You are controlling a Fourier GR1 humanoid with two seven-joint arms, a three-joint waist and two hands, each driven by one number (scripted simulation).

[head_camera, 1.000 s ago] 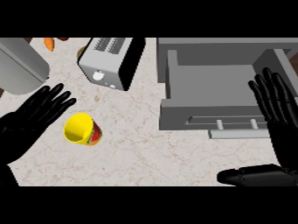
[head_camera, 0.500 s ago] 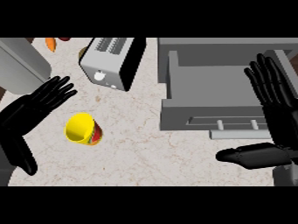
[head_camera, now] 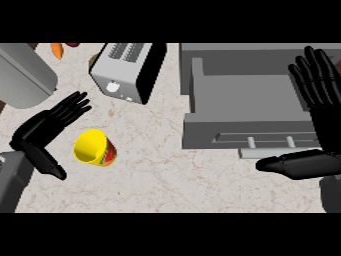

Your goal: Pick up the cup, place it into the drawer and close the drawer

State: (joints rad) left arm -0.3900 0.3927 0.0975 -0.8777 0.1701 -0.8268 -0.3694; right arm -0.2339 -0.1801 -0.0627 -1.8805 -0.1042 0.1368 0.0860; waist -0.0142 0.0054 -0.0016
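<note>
where marble counter (head_camera: 173,170) spreads, cup (head_camera: 93,147) lies beside toaster (head_camera: 127,70).

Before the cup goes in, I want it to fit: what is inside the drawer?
The open drawer shows only its bare grey floor. The right hand covers its right side, so that part cannot be seen. The cup lies on the counter.

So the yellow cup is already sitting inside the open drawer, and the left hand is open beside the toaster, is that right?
Not quite. The head view shows the yellow cup lying on the counter, left of the open drawer, not inside it. The rest holds: the left hand is open, its fingers reaching toward the toaster.
</note>
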